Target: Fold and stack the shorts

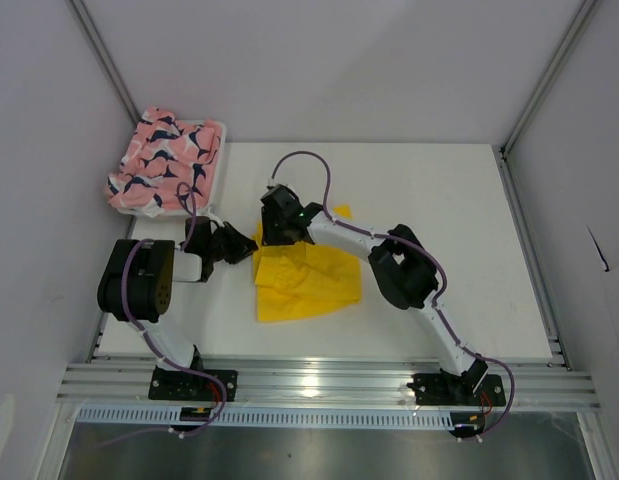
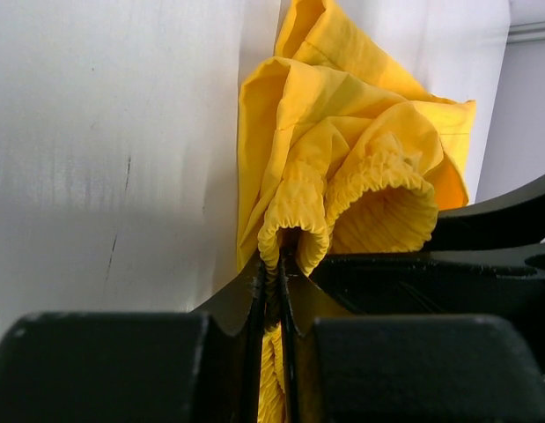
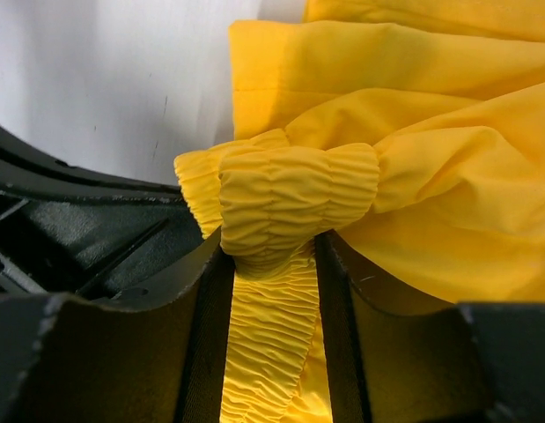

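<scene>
At the table's [image 1: 439,220] far-left corner, the pink shorts [image 1: 164,160] lie heaped on a white basket [image 1: 220,140]. The left gripper [image 2: 274,264], almost closed, pinches the elastic waistband of the yellow shorts [image 1: 304,275], which lie crumpled mid-table. Beside it, the right gripper [image 3: 268,256] has a thicker bunch of waistband between its 2 fingers.

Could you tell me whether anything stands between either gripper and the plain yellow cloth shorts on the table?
Nothing visible does. The left gripper pinches the gathered elastic waistband of the plain yellow cloth shorts, and the same waistband fills the gap inside the right gripper.
</scene>
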